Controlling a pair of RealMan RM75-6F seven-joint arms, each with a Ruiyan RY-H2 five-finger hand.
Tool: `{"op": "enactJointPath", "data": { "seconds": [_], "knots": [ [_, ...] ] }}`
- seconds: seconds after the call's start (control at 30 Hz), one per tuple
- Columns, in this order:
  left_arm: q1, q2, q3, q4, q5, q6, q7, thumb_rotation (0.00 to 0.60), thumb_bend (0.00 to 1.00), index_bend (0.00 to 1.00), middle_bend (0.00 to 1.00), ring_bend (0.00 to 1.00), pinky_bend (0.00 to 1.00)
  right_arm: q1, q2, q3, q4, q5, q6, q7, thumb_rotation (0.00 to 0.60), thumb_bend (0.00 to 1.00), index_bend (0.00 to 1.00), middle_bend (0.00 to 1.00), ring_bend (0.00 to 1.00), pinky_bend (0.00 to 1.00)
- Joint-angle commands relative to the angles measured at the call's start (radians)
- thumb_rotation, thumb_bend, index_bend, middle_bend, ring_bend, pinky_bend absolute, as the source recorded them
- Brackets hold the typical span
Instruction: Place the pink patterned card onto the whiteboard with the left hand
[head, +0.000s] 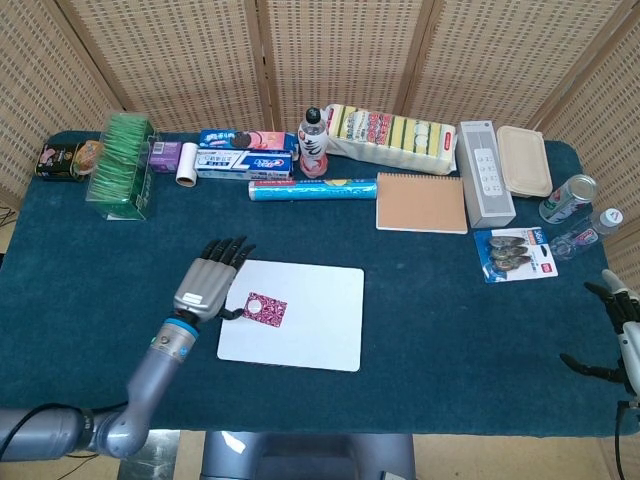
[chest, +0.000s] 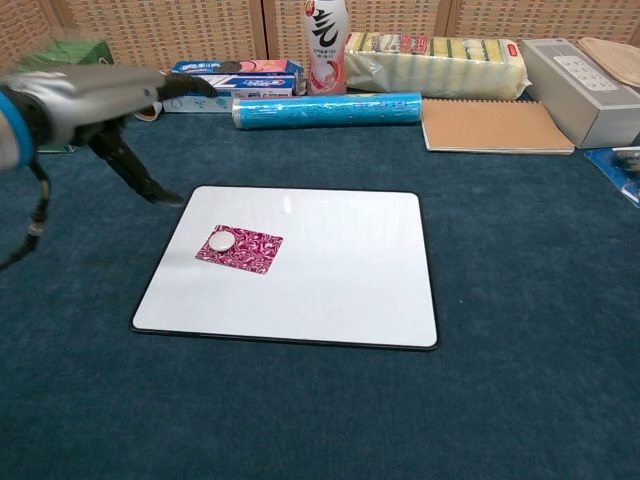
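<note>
The pink patterned card lies flat on the left part of the whiteboard, with a small white round piece on its left corner. My left hand is raised above and to the left of the board, fingers spread, holding nothing and clear of the card. My right hand shows at the far right edge of the head view, fingers apart, empty.
Along the back of the table stand a green box, a tape roll, biscuit boxes, a bottle, a blue roll, sponges, a notebook, a grey power strip and cans.
</note>
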Motion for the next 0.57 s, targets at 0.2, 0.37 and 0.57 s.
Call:
{"op": "enactJointPath", "data": {
  "seconds": [0.2,0.37,0.57],
  "knots": [
    [0.295,0.263,0.177,-0.025,0.365,0.239,-0.322,0.600,0.08,0.00,0.00,0.00,0.05,0.002,-0.009,-0.001,-0.003,-0.006,0.003,-0.025,0.600,0.10,0.12,0.00,0.00,0.00],
    [0.437,0.301,0.235,0.030,0.427,0.347,-0.446,0.600,0.08,0.00,0.00,0.00,0.05,-0.001,-0.031,0.007,-0.004,0.002,0.025,-0.085,0.600,0.10,0.12,0.00,0.00,0.00],
    [0.561,0.307,0.276,0.047,0.467,0.428,-0.502,0.600,0.08,0.00,0.00,0.00,0.05,-0.022,-0.090,0.036,0.003,0.031,0.120,-0.256,0.600,0.10,0.12,0.00,0.00,0.00]
  ]
}}
